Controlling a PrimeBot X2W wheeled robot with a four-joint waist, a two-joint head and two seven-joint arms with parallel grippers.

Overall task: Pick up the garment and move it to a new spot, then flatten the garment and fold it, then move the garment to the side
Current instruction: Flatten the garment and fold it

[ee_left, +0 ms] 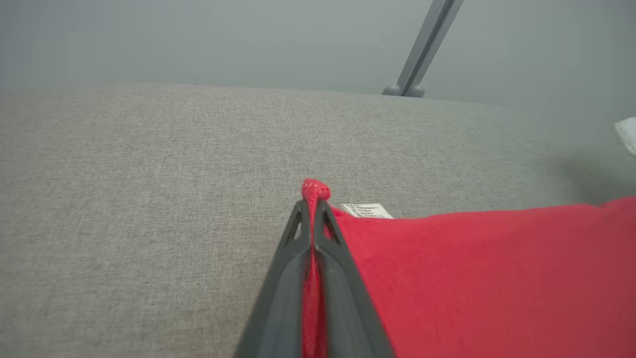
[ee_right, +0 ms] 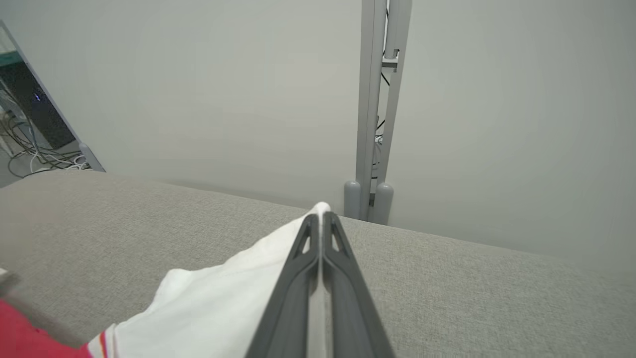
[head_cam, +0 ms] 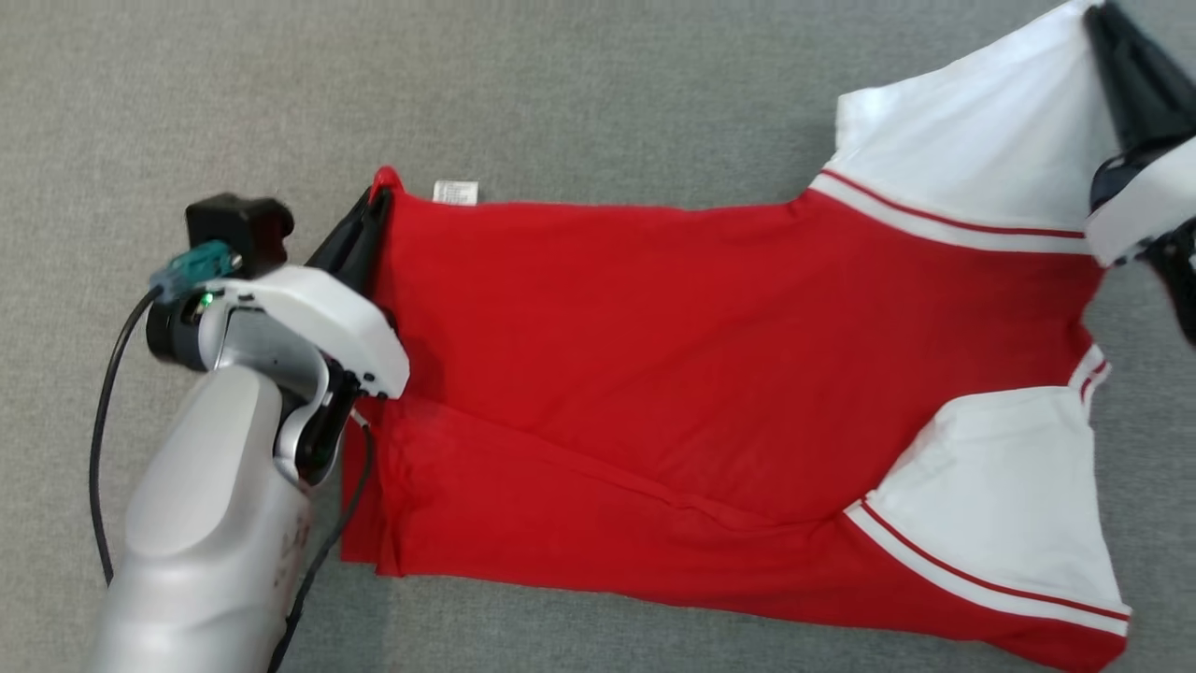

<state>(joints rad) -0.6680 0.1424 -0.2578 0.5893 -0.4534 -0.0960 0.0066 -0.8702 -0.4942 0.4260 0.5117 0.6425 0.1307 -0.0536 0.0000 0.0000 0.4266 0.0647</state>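
Garment (ee_left: 472, 278) corner mostly hidden between left fingers (ee_left: 278, 298)

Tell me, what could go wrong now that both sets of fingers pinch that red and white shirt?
The left fingers pinch only a small hem corner of the shirt; a tug might slip it free.
The right fingers hold the white sleeve by its tip, so pulling could stretch it instead of flattening.
The near edge lies doubled in a fold that may stay creased.
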